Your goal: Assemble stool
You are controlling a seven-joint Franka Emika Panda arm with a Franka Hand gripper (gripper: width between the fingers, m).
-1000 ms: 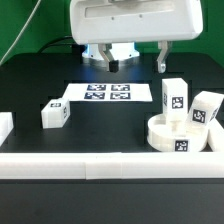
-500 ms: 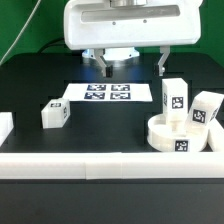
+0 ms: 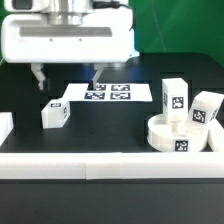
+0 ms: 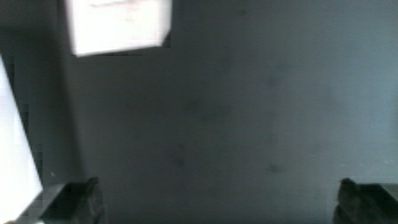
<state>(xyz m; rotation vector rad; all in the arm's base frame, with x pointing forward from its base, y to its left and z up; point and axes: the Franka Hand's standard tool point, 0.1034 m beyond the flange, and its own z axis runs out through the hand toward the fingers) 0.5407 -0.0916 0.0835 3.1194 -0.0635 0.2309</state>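
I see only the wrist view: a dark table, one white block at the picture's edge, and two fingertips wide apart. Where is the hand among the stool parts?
Observer: In the exterior view the hand hangs open and holds nothing, at the exterior view's left, near the lone leg but not touching it.
Operator: Where is the seat?
Observer: The round seat lies flat at the exterior view's right, well away from the hand.
Operator: And the other legs?
Observer: One upright leg and a second, tilted leg stand right behind the seat.
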